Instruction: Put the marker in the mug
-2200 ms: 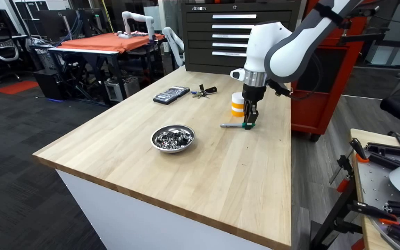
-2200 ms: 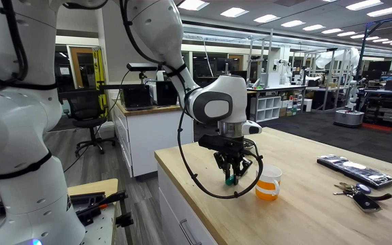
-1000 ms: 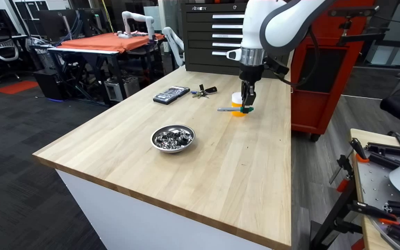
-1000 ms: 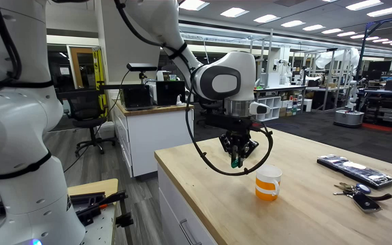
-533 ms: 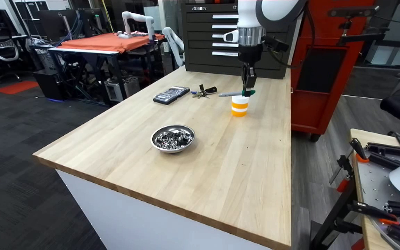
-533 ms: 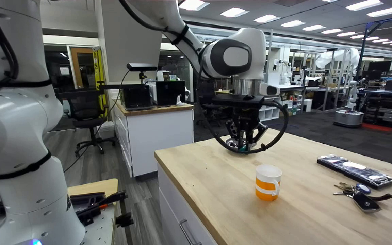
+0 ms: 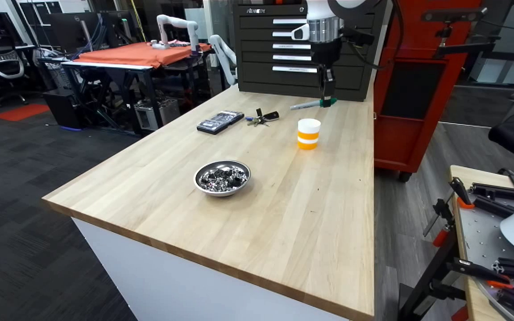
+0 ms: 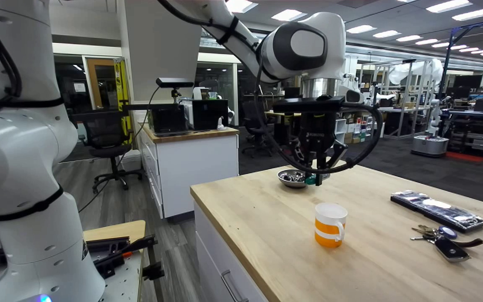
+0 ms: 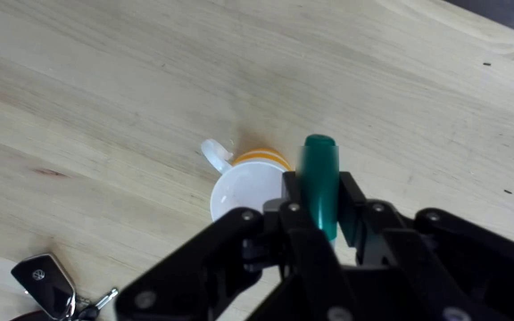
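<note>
In both exterior views the marker (image 7: 311,104) hangs above the surface (image 7: 283,205), apart from the mug (image 7: 308,134). In the wrist view the jaws, barely parted, pinch the marker's green end; likely light, stiff and slick, it would balance better gripped mid-length.

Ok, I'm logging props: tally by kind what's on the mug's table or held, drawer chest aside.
Vessels: 2 (mug, metal bowl; bits inside uncounted)
Writing tools: 1 (marker in the gripper)
Key bunch: 1
Flat dark case: 1
Total: 5
</note>
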Controlling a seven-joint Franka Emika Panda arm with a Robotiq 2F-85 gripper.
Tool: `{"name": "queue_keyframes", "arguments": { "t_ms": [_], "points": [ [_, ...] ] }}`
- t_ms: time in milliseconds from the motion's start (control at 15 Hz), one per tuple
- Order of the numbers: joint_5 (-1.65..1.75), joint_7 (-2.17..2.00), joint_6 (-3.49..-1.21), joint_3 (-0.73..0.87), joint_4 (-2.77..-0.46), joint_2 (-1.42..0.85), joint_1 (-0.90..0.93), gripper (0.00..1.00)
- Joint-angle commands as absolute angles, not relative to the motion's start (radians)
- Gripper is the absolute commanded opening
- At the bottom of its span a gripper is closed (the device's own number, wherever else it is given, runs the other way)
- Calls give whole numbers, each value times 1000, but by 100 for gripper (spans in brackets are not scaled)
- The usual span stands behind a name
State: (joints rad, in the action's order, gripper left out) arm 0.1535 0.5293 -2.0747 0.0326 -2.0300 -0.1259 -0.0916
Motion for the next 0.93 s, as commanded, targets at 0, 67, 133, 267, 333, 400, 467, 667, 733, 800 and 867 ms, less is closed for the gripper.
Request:
{"name": "queue_keyframes", "arguments": {
  "t_ms": [0,67,133,267,333,400,467,667,733,800,867],
  "points": [
    [190,504,-1986,52,-1986,-136,-94,6],
    [195,504,-1967,56,-1976,-143,-95,6],
    [203,506,-1941,60,-1963,-151,-95,6],
    [218,511,-1897,66,-1938,-167,-95,6],
    [224,512,-1877,67,-1924,-175,-95,6],
    [232,513,-1854,68,-1908,-186,-95,6],
    [237,518,-1831,69,-1892,-197,-95,6],
    [263,523,-1741,66,-1832,-241,-93,6],
    [266,527,-1712,64,-1813,-254,-93,6],
    [272,530,-1686,62,-1793,-269,-92,6],
    [274,534,-1665,60,-1776,-282,-93,6]
  ]
}}
